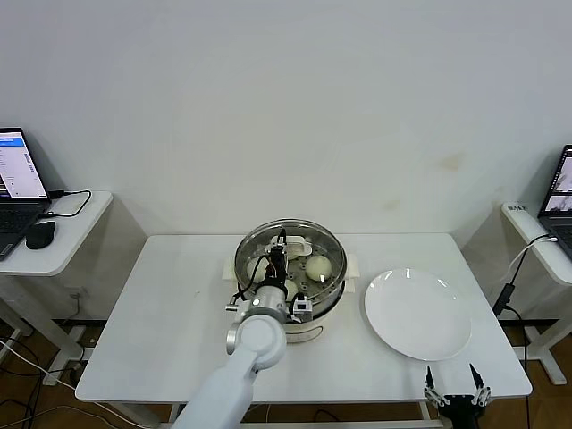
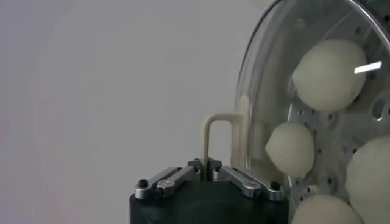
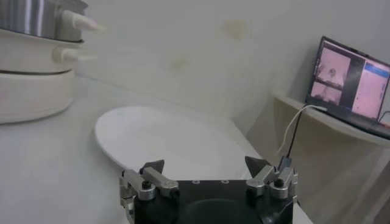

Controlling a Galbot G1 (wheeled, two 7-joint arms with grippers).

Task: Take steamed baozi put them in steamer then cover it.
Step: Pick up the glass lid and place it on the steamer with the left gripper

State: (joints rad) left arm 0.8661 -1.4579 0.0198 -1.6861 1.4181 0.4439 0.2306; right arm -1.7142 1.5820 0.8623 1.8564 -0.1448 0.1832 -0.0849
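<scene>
My left gripper (image 2: 206, 172) is clamped on the lid's (image 1: 290, 252) handle (image 2: 217, 135) to seat it over the buns (image 2: 329, 74), right gripper (image 1: 457, 391) agape at the table's (image 1: 170, 313) front edge.

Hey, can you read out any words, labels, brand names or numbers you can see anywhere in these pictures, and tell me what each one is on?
No text can be read in any view.
Left laptop: its screen shows lines of content, too small to read.
Right laptop: its screen shows windows, too blurred to read.
Steamer, glass cover, white plate: no label or brand shows.
</scene>
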